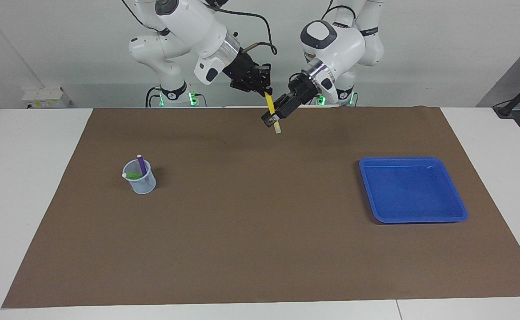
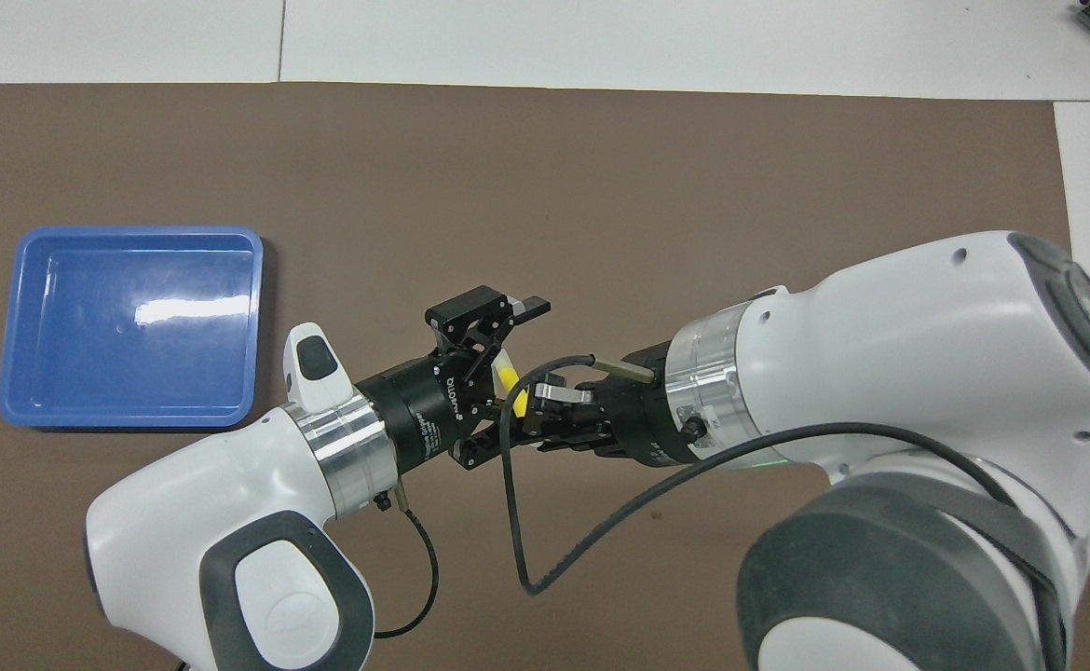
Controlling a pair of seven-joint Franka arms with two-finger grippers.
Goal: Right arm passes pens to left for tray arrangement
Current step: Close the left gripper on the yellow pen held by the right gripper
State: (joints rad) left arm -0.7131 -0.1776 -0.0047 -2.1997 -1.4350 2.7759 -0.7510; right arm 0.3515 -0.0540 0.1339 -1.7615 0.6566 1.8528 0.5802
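Both tools crowd together high over the desk's (image 1: 260, 249) robot edge, cable (image 2: 517, 503) looping between. Only the cup (image 1: 141, 178) and tray (image 1: 413, 189) stand on the mat (image 1: 260, 213), well apart.

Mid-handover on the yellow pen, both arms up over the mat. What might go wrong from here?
1. The right gripper holds the yellow pen by its very top; the left gripper is around its lower part, not visibly clamped. An early release would drop the pen onto the mat, well short of the tray.
2. The two grippers sit very close; they may collide.
3. The right arm's cable loops beside the left gripper and could snag.
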